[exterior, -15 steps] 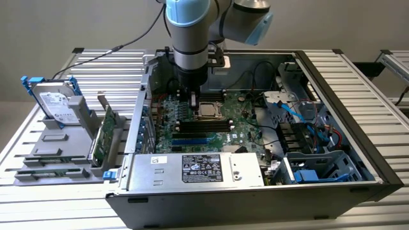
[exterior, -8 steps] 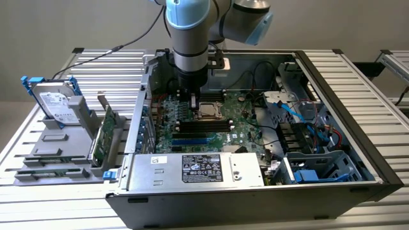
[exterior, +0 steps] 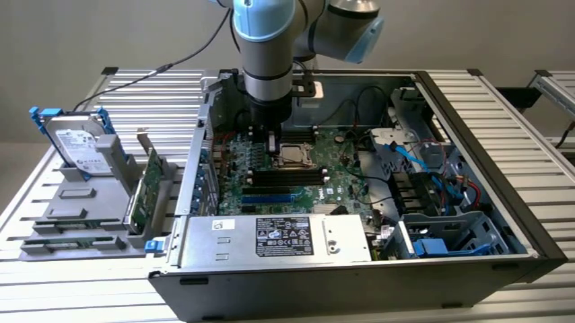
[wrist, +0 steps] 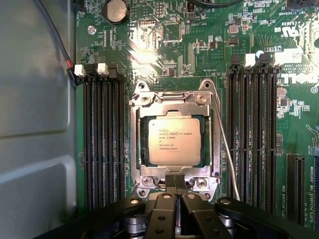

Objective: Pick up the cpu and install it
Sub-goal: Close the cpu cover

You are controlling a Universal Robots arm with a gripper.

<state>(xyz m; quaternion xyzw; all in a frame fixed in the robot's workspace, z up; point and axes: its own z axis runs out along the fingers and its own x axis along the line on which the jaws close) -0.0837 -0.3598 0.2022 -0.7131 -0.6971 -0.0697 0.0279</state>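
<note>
Jaws closed beside cpu [wrist: 174, 142], seemingly socketed; slatted table [exterior: 81, 299].

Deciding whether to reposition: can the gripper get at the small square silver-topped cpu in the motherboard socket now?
Probably yes. The square silver-topped cpu lies bare, nothing over it, with the gripper just beside it; but the fingers are shut and the grey metal socket frame hugs its edges.

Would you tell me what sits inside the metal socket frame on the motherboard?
The cpu lies flat inside the socket frame, its printed silver top facing up. It covers whatever lies beneath it.
</note>
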